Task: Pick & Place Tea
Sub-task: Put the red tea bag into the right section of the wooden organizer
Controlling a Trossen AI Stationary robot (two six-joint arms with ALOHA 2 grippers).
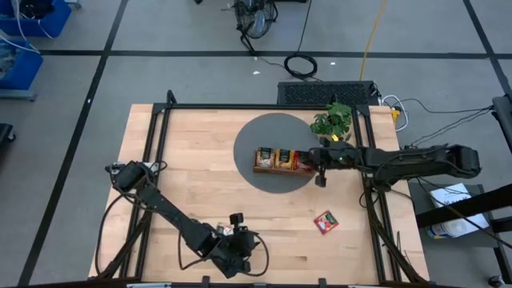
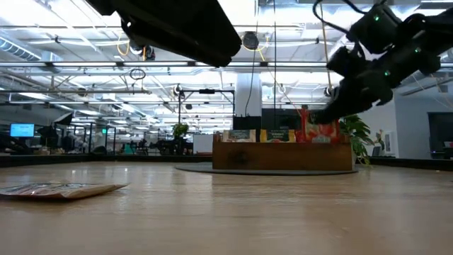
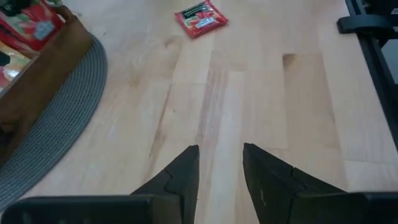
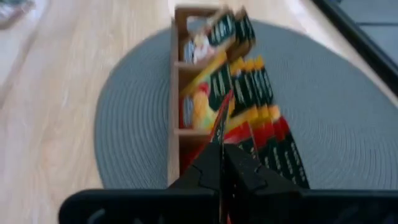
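A brown wooden tray [image 1: 280, 159] stands on a round grey mat [image 1: 256, 176] with tea packets upright in its compartments. My right gripper [image 1: 320, 178] is at the tray's right end, shut on a red tea packet [image 4: 221, 121]. One red tea packet [image 1: 326, 222] lies flat on the bare table, toward the near right; it also shows in the left wrist view [image 3: 200, 17]. Another packet [image 2: 60, 189] lies flat on the wood in the low view. My left gripper [image 3: 221, 148] hangs open over bare wood near the table's front edge [image 1: 250, 244], touching nothing. My right gripper pinches a red tea packet between its two fingers [image 4: 208, 165]. The packet shows edge-on and sticks out ahead of the fingertips [image 4: 225, 102], above the red packets in the tray's right-end compartment. The fingers slant down from the table's right. Whether its free end touches the tray, I cannot tell.
A green plant [image 1: 334, 120] stands just behind the tray's right end, close to my right arm. Black frame rails [image 1: 376, 208] run along the table's sides. Bare wood lies between the mat and the front edge.
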